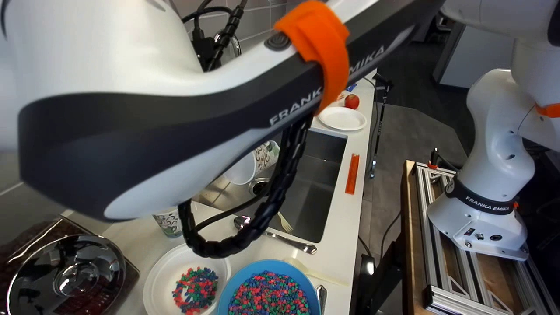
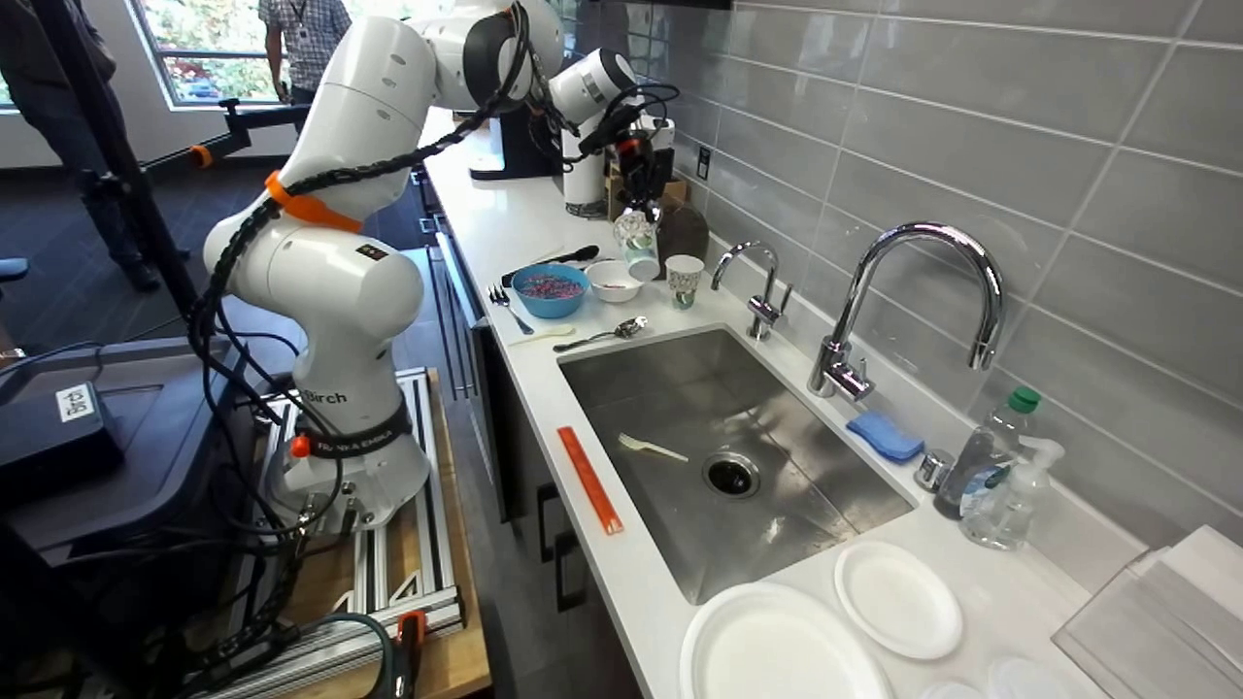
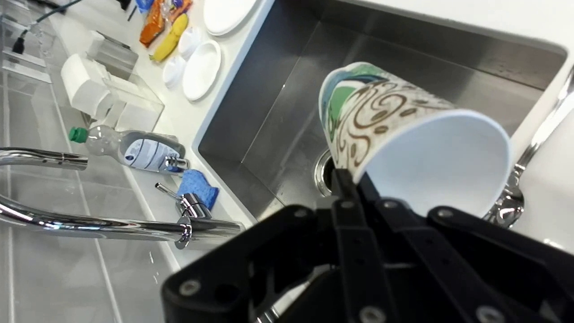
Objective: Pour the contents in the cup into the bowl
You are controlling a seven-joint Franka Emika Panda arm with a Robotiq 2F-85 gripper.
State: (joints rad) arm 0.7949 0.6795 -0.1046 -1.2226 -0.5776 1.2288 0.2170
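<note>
Claw clamps one wall of the patterned cup at its lip; the cup lies tilted, right of centre in the wrist view.
Probably paper, it should handle light and dent easily; the lip, likely stiffest, seems the place to pinch.

In an exterior view, the arm partly hides the tilted paper cup; the white bowl and blue bowl are cropped.
</note>
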